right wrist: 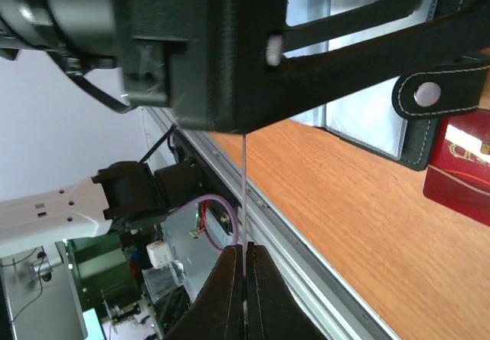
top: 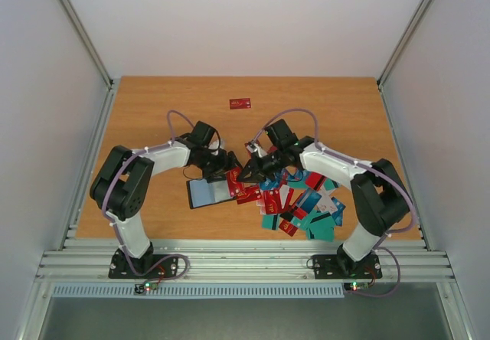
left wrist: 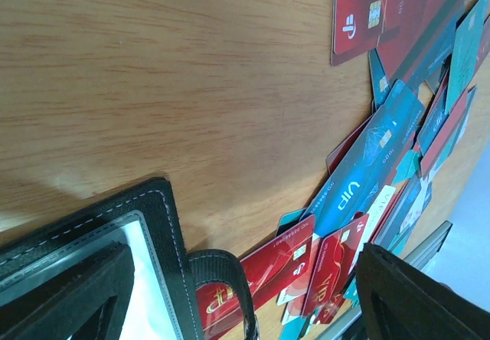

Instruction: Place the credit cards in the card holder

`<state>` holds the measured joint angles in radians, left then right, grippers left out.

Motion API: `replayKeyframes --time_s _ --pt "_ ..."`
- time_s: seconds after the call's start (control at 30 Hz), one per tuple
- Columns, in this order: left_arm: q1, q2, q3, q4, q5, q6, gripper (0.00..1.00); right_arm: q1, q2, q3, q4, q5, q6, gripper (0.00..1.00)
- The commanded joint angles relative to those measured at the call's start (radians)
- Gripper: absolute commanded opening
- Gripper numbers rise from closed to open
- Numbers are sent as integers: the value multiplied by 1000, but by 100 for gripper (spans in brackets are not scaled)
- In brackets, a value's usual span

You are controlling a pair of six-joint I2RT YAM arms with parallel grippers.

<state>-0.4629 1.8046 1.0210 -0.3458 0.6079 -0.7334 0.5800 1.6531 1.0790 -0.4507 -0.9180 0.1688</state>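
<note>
Pinches one thin card (right wrist: 243, 194), seen edge-on, between the closed fingers of the right gripper (right wrist: 245, 250), just beside the right edge of the card holder (top: 208, 194), spread open at the near middle of the table (top: 153, 110). Hovers the left gripper (top: 223, 165) over that holder, jaws wide and empty. Has the other credit cards (top: 302, 202) heaped to the right, with one red card (top: 240, 103) alone at the far side. Cannot tell the held card's colour or face.

Diffuse overhead light is illuminating the top view evenly; only faint, soft shadows are falling on the table (top: 153, 110). In the left wrist view, the card holder (left wrist: 167, 229) window is glaring white and the credit cards (left wrist: 383, 148) are showing sheen. The right wrist foreground is reading dark and blurred.
</note>
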Motion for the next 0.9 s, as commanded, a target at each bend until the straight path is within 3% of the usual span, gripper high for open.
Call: replayKeyframes --time_s 0.0,0.4,0.87 --pt "15 7 24 4 27 12 80 35 48 -12 116 -35 6 1" --pt "74 4 51 -39 63 55 80 61 168 -15 177 -50 -48 1" --pt "101 5 114 -112 81 66 80 82 320 77 254 -60 13 1"
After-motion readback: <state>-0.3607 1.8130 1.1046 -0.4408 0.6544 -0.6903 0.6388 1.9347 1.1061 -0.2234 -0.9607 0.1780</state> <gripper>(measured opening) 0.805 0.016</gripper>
